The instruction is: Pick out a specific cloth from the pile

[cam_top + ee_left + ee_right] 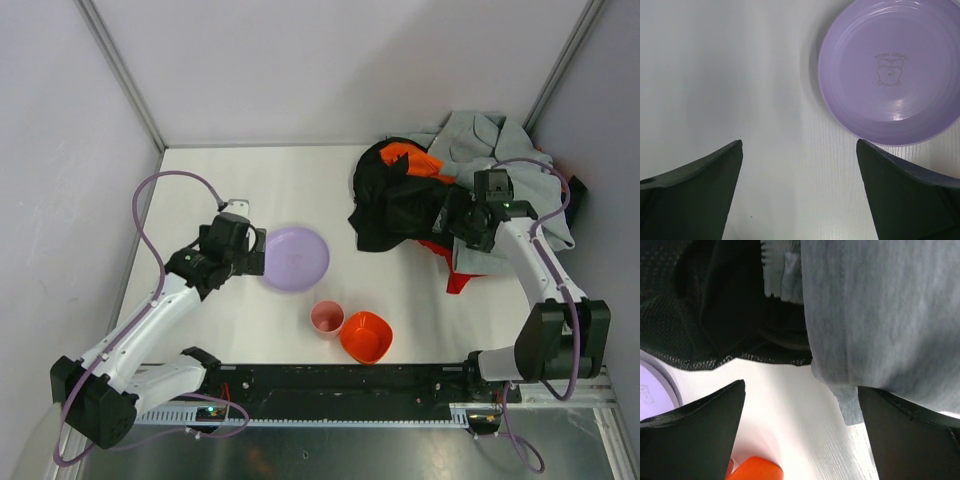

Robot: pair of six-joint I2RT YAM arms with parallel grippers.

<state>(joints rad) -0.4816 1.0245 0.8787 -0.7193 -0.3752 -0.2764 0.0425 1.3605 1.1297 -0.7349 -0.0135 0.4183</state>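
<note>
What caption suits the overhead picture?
Right fingers over the pile, red cloth peeking out; left fingers open beside the purple plate.

The top view looks down from high above the near edge of the table (250,190) and holds all of it. The left wrist view faces down on the table from close, with the purple plate (890,70) at upper right; in the top view this plate (294,258) is at centre. The right wrist view is very near the pile (740,305), which the top view has at upper right.
</note>
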